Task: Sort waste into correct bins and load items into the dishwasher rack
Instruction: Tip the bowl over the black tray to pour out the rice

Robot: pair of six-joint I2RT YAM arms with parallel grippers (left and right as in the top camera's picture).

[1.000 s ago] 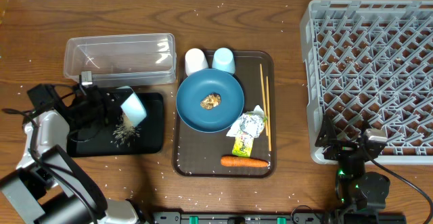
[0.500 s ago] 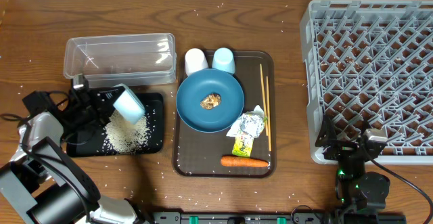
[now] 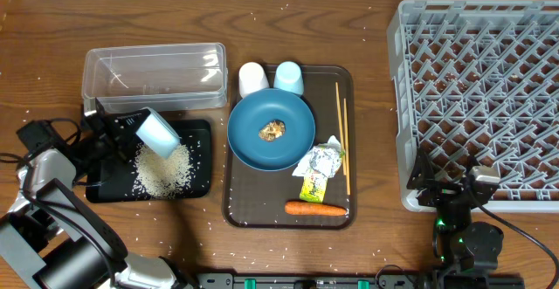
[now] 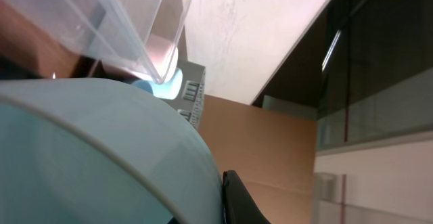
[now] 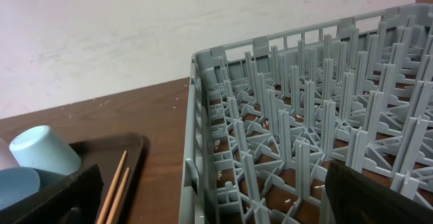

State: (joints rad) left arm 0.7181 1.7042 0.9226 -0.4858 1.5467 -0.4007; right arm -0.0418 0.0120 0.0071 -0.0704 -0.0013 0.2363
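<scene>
Overhead: light-blue cup (image 3: 160, 133) is clasped, tilted, by left gripper (image 3: 137, 127) over rice (image 3: 162, 171) in black tray (image 3: 200, 142); right gripper (image 5: 213, 197) is spread wide.

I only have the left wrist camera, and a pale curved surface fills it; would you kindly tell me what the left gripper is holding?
Observer: The left gripper is shut on the small light-blue cup, which is tipped on its side over the shallow black rectangular tray.
Operator: Thank you. Where are the white rice grains?
Observer: The white rice grains lie in a pile inside that tray.
Operator: And what about the right gripper?
Observer: The right gripper is open, holding nothing, at the edge of the large square grey plastic rack.
</scene>
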